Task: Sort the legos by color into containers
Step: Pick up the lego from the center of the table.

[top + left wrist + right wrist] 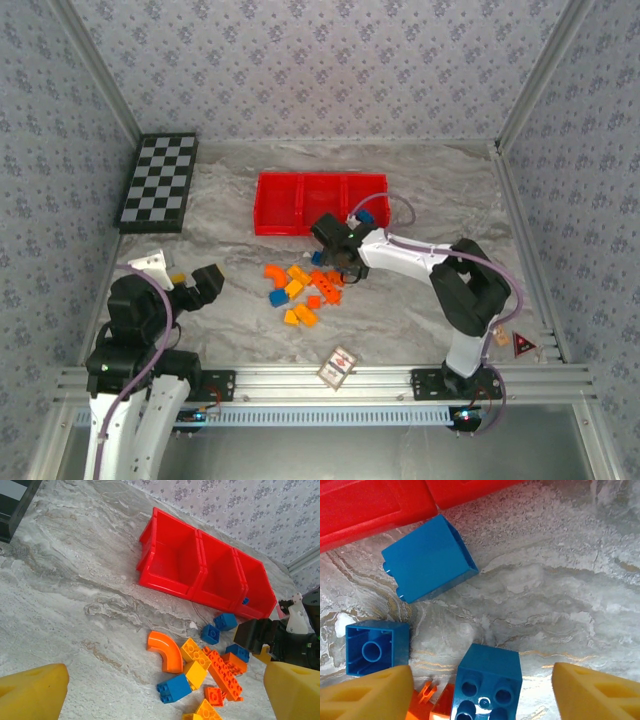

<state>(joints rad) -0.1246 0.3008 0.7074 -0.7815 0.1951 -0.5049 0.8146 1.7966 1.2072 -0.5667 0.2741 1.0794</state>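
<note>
The legos [303, 290] lie in a loose pile of orange, yellow and blue bricks in front of the red tray [300, 228], whose three compartments are the containers. One blue brick [366, 215] lies in the right compartment. My right gripper [338, 258] hangs low over the pile's far right edge, open. A blue brick [487, 680] sits studs-up between its yellow fingers [367, 692], with gaps on both sides. Two more blue bricks [427, 557] lie by the tray wall [375, 505]. My left gripper [207, 284] stands open left of the pile, holding nothing; an orange curved brick [166, 651] lies ahead of it.
A black-and-white checkerboard [160, 182] lies at the back left. A small patterned card [338, 366] rests near the front rail [400, 378]. A small red triangle [523, 345] sits at the right wall. Patterned walls close in three sides.
</note>
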